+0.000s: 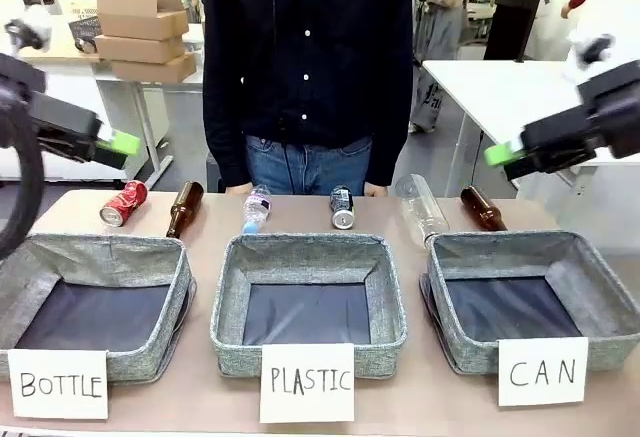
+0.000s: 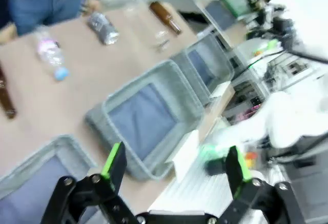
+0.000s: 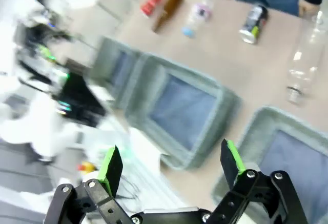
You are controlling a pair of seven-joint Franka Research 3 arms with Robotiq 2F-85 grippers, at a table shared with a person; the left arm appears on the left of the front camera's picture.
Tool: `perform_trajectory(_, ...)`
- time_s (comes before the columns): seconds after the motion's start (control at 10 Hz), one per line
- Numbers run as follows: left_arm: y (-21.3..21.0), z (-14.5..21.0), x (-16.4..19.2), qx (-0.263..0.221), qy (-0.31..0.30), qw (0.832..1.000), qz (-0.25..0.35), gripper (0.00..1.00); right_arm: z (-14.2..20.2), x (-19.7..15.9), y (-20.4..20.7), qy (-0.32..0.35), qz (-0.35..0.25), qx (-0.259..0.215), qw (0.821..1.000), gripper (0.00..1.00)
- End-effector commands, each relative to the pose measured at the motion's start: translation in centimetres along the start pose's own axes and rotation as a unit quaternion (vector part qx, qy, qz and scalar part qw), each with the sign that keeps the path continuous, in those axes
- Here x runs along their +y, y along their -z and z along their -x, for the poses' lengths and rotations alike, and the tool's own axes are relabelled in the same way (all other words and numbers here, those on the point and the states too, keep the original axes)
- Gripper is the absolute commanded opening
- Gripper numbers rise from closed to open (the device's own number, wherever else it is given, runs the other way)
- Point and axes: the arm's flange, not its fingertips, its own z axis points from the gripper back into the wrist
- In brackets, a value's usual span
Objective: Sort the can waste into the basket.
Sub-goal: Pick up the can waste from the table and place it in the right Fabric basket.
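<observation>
Gaping wide w/ nothing between the pads, the L gripper (image 1: 125, 143) hangs in the air over the table's (image 1: 180, 407) L end. The R gripper (image 1: 497, 153) is equally wide & empty over the R end. Under the L jaws in the front view, the red can (image 1: 123, 203) lies on its side at the far edge, just beside a brown bottle (image 1: 184, 208). Nearer the robot from those jaws sits the basket signed BOTTLE (image 1: 100, 247). Under the R jaws lies a 2nd brown bottle (image 1: 483, 208), next to a big clear bottle (image 1: 420, 207). On the robot's side of them is the basket signed CAN (image 1: 505, 241); in the R wrist view its corner sits just past the R-hand finger. The black & silver can (image 1: 342, 208) is well off from both jaws toward mid-table, on its side between the big clear bottle & a small clear bottle (image 1: 257, 207). It lies behind the basket signed PLASTIC (image 1: 310, 245) & in front of the person (image 1: 305, 57). Both cans are on the table, outside the CAN basket & apart from either gripper.
</observation>
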Motion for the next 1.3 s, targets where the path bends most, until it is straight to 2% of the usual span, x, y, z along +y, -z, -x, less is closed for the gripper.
perform_trajectory(0.0,0.1,2.0,1.9,-0.057,-0.099,0.991,0.074,1.0,3.1,-2.9,0.5,0.128,-0.126,-0.066,0.982,1.0)
perform_trajectory(0.2,-0.7,2.8,3.0,-0.095,-0.118,0.984,0.095,1.0,3.5,-3.8,0.8,0.142,-0.12,-0.064,0.98,1.0)
perform_trajectory(0.3,-0.4,2.6,3.0,-0.102,-0.124,0.983,0.094,1.0,3.5,-4.1,0.8,0.154,-0.094,-0.064,0.982,1.0)
perform_trajectory(0.4,0.0,2.2,3.2,-0.092,-0.143,0.984,0.051,1.0,3.8,-4.1,0.8,0.155,-0.047,-0.07,0.984,1.0)
perform_trajectory(0.5,-1.9,1.2,4.0,-0.1,-0.134,0.98,0.106,1.0,1.1,-4.9,-0.8,0.161,-0.127,-0.066,0.977,1.0)
perform_trajectory(1.2,-1.9,1.2,4.0,-0.1,-0.134,0.98,0.106,1.0,1.1,-4.9,-0.8,0.161,-0.127,-0.066,0.977,1.0)
